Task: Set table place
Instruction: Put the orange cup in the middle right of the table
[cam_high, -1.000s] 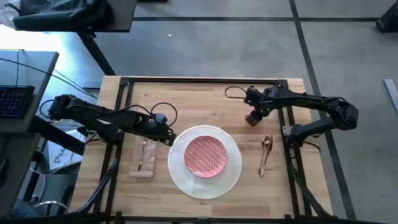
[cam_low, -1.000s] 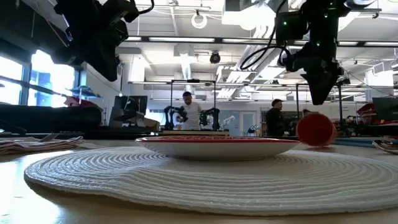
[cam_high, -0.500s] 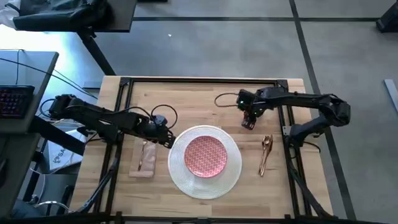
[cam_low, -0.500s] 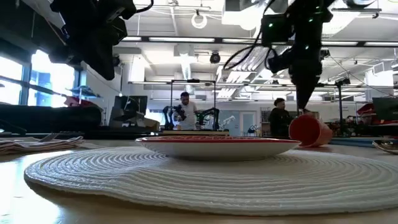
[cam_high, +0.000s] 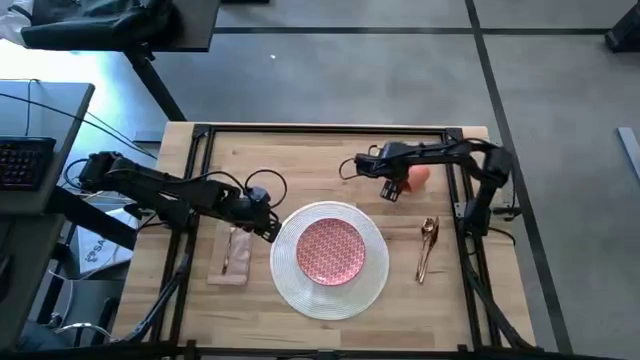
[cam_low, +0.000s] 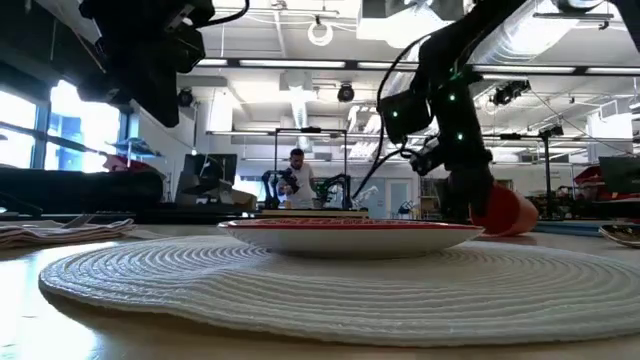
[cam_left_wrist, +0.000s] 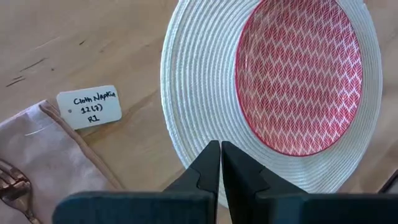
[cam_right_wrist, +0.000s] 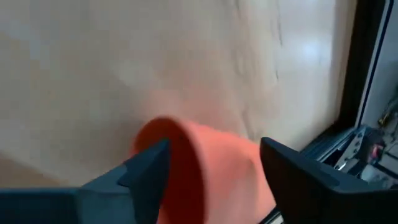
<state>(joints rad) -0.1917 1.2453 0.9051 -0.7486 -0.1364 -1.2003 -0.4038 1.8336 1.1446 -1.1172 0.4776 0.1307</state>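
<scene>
Pale wood tabletop (cam_high: 300, 150), matt and grained; coarse woven placemat (cam_high: 290, 278); glossy patterned plate (cam_high: 331, 248); soft cloth napkin (cam_high: 232, 268) with paper tag (cam_left_wrist: 89, 107); shiny copper cutlery (cam_high: 427, 246); smooth orange cup (cam_right_wrist: 211, 168).

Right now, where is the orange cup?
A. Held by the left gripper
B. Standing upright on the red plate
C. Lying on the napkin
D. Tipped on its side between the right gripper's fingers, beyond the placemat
D: the orange cup lies tilted on the table between the right gripper's fingers, clear of the placemat.

Grey floor (cam_high: 330, 70) — dark seams, bright windows (cam_low: 70, 125), keyboard (cam_high: 22, 160)
</scene>
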